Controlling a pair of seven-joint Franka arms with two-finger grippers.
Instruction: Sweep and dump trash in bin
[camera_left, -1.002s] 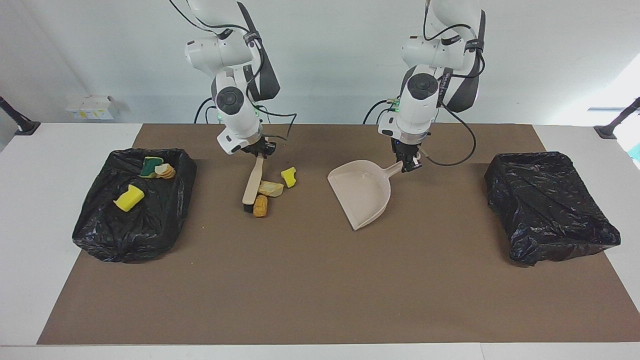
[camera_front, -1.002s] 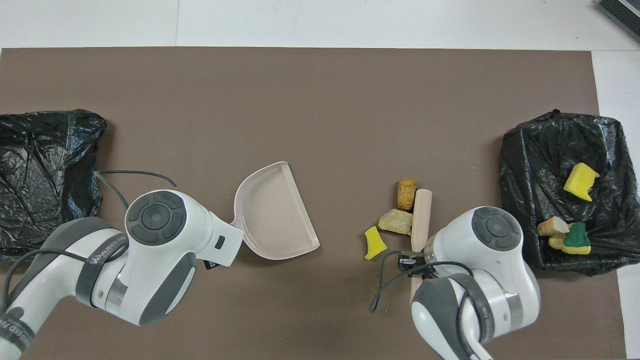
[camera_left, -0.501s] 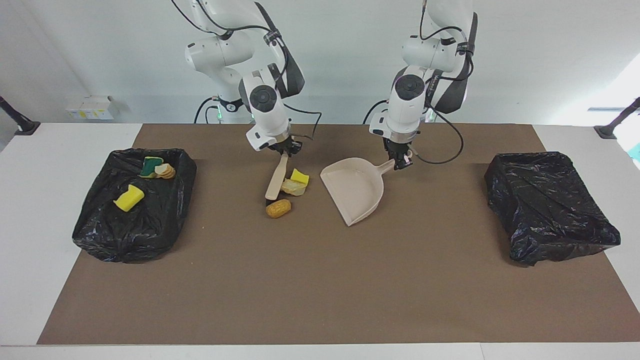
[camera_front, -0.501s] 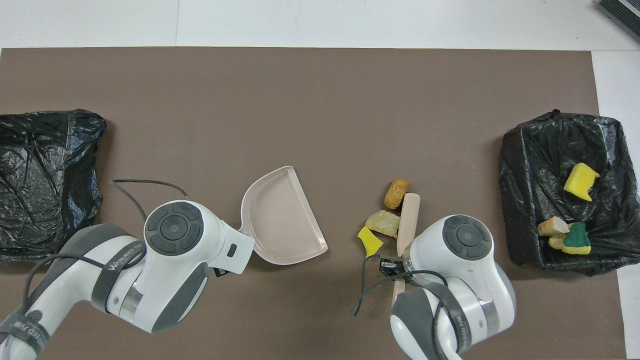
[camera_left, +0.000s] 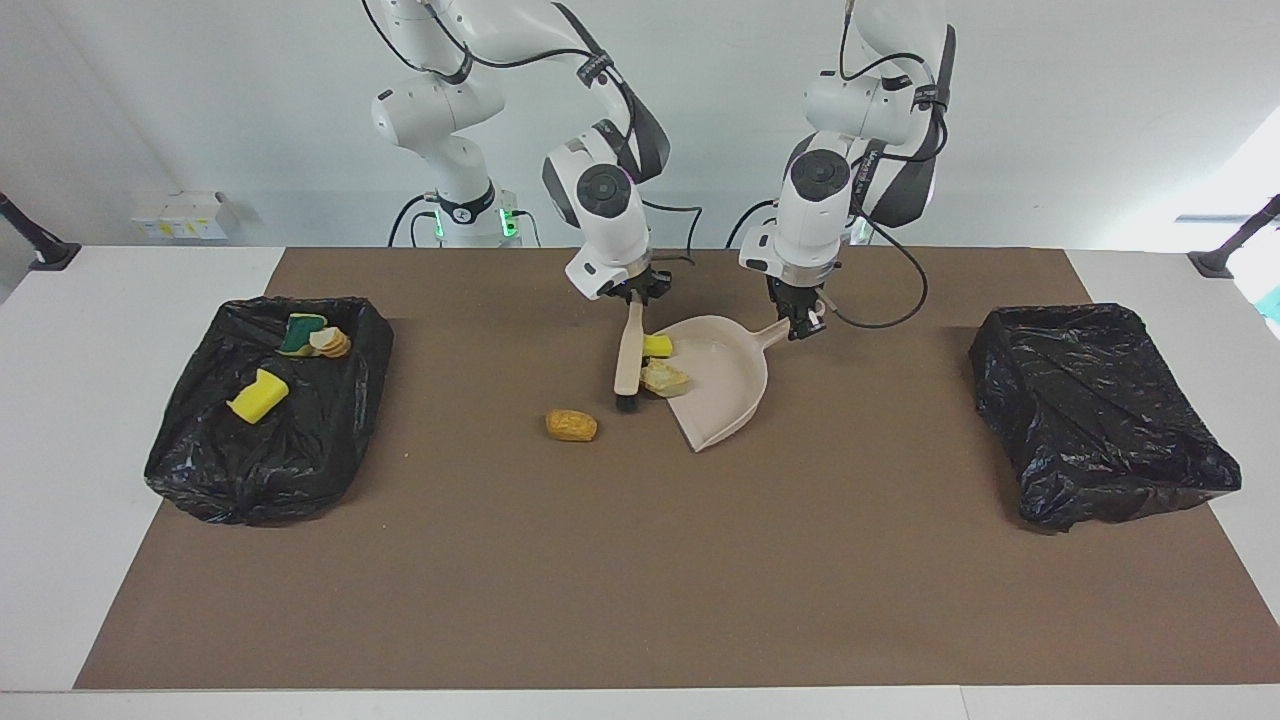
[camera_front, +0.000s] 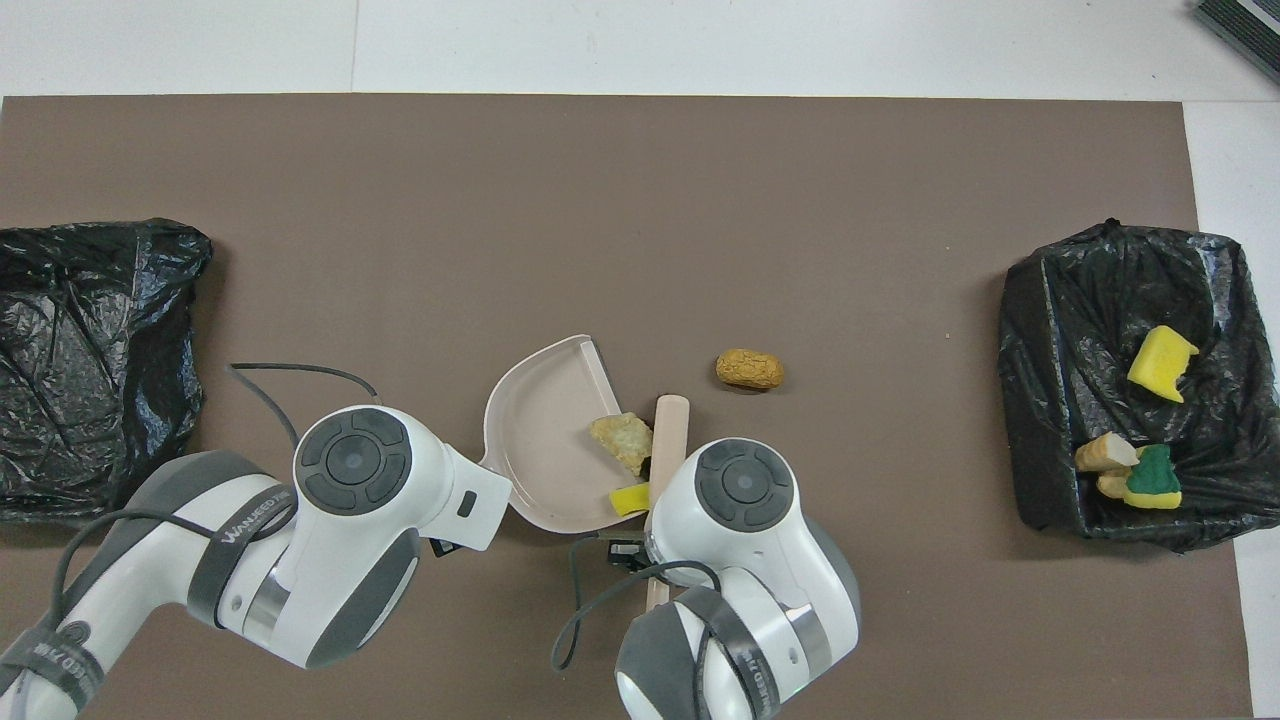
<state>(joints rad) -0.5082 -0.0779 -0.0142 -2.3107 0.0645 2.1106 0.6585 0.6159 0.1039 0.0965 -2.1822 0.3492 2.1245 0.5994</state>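
My right gripper (camera_left: 634, 296) is shut on the top of a pale wooden brush (camera_left: 628, 358), whose bristle end rests on the mat at the dustpan's mouth. My left gripper (camera_left: 806, 326) is shut on the handle of the beige dustpan (camera_left: 725, 390), which lies flat. Two pieces of trash, a yellow sponge chunk (camera_left: 657, 346) and a tan bread-like bit (camera_left: 665, 378), sit just inside the dustpan's open edge against the brush. An orange-brown nugget (camera_left: 571, 425) lies alone on the mat, toward the right arm's end from the brush. From overhead the dustpan (camera_front: 545, 430), brush (camera_front: 667, 430) and nugget (camera_front: 750, 369) show; wrists hide both grippers.
A black bag-lined bin (camera_left: 300, 450) at the right arm's end of the table holds several scraps, among them a green-backed sponge (camera_left: 300, 333) and a yellow chunk (camera_left: 258, 396). A second black-lined bin (camera_left: 1095, 410) stands at the left arm's end. A brown mat (camera_left: 640, 560) covers the table.
The right gripper swept the brush toward the dustpan, pushing the yellow and tan scraps into its mouth. The nugget rolled off and stayed behind. The dustpan shifted slightly toward the brush.
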